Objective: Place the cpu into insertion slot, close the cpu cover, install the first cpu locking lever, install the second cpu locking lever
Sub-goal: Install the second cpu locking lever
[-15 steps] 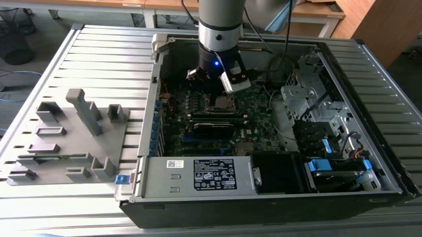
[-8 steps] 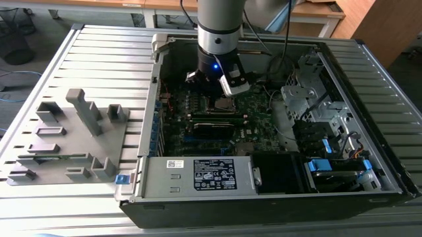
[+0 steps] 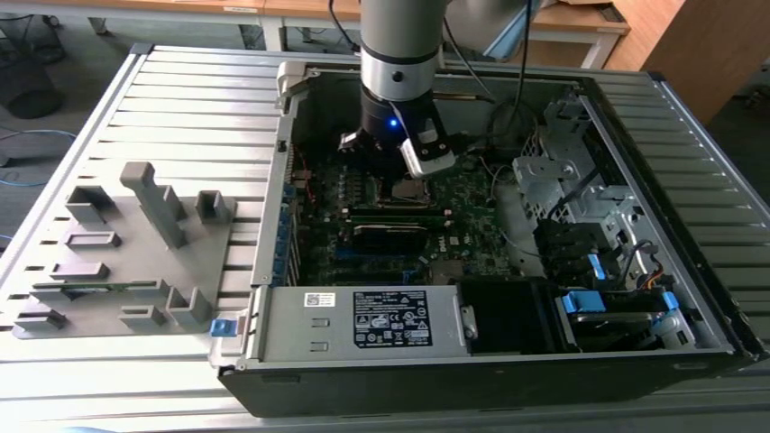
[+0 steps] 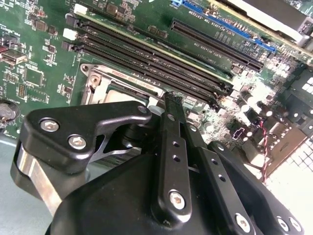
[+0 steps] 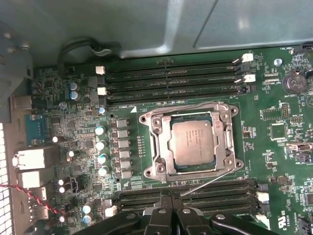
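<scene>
Motherboard [image 3: 409, 212] lies flat inside an open computer case [image 3: 673, 144] in the exterior view, with the robot arm [image 3: 401, 54] reaching straight down over its upper part. The gripper [image 3: 407, 173] hangs just above the insertion slot [image 3: 407, 191], where the grey top of the cpu [image 3: 412, 188] shows beneath it. A labelled power supply box [image 3: 361, 320] sits at the near end of the case, and a grey fixture block [image 3: 126, 253] rests on the slatted table [image 3: 72, 379] towards the exterior view's left, close beside the case.

In the second wrist view the black gripper [image 4: 172, 100] is in the foreground, its fingers [image 4: 173, 147] drawn close together with nothing between them. Beyond the tips lies the silvery rim of the insertion slot [image 4: 100, 81], and past it run the long black memory slots [image 4: 146, 56].

In the first wrist view the cpu [image 5: 191, 142] sits flat and square inside the insertion slot [image 5: 156, 169]. The cpu cover [image 5: 222, 139] lies down around it, its window framing the chip. A thin wire locking lever [image 5: 208, 180] slants along the side of the socket nearest the gripper, standing away from the frame at its free end. The gripper [image 5: 170, 196] has its narrow fingertips beside that lever's end; whether they touch it cannot be told.
</scene>
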You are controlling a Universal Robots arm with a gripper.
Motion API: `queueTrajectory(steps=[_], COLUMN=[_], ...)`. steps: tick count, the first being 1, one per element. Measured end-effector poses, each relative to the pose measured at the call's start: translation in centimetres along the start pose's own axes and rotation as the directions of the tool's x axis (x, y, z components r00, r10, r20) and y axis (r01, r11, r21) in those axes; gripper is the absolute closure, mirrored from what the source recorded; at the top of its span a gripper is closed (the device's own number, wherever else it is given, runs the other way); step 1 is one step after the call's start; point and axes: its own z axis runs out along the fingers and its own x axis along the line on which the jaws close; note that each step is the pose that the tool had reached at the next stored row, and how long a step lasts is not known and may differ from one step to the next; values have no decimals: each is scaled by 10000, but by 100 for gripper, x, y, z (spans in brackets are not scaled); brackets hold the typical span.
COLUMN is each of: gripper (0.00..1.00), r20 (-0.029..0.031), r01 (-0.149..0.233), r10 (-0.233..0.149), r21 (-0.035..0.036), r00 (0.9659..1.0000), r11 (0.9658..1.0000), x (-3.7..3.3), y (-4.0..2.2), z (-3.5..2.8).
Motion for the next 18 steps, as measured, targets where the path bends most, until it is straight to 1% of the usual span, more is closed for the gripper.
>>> queueTrajectory(steps=[3, 6, 10, 14, 18], gripper=[89, 89, 89, 89, 89], r20=[0, -2, -2, -16, -21], r01=[-1, -1, 6, 29, 36], r10=[1, 1, -6, -29, -36], r21=[1, 3, 8, 8, 10], r00=[10000, 10000, 10000, 10000, 10000], r11=[10000, 10000, 10000, 10000, 10000], x=[10, 21, 27, 26, 26], y=[-2, -5, -8, -22, -23], z=[34, 55, 62, 69, 76])
